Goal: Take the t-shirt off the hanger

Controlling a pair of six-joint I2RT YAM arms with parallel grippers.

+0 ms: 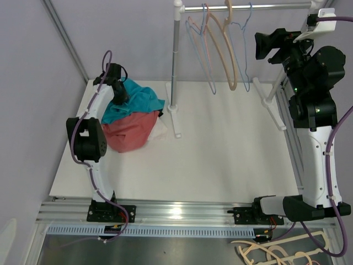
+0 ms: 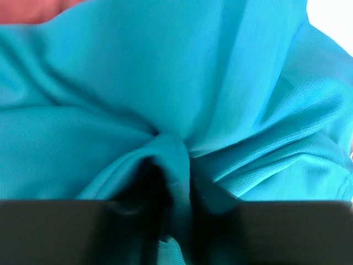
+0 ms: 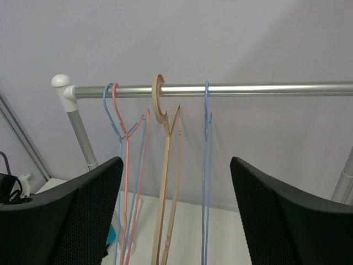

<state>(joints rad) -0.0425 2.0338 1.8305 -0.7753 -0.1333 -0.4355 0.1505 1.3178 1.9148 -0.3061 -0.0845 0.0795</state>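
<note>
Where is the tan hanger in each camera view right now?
Top external: tan hanger hangs from the rail, upper right of centre.
Left wrist: not in it; teal fabric fills the frame.
Right wrist: at centre, seen between the open fingers.
Shared landmark, top and right wrist: the rail.

On the white table (image 1: pixel 220 165) lie a red garment (image 1: pixel 129 135), a white cloth (image 1: pixel 161 131), and the rack's foot (image 1: pixel 175 122).

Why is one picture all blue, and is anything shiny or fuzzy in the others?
Left wrist view: the camera is pressed close to the teal t-shirt, so cloth fills the picture, with a dark, fuzzy band along the bottom. Top view: light glares off the metal frame at the table's near edge. Right wrist view: the tan hanger looks sharp, evenly lit.
</note>
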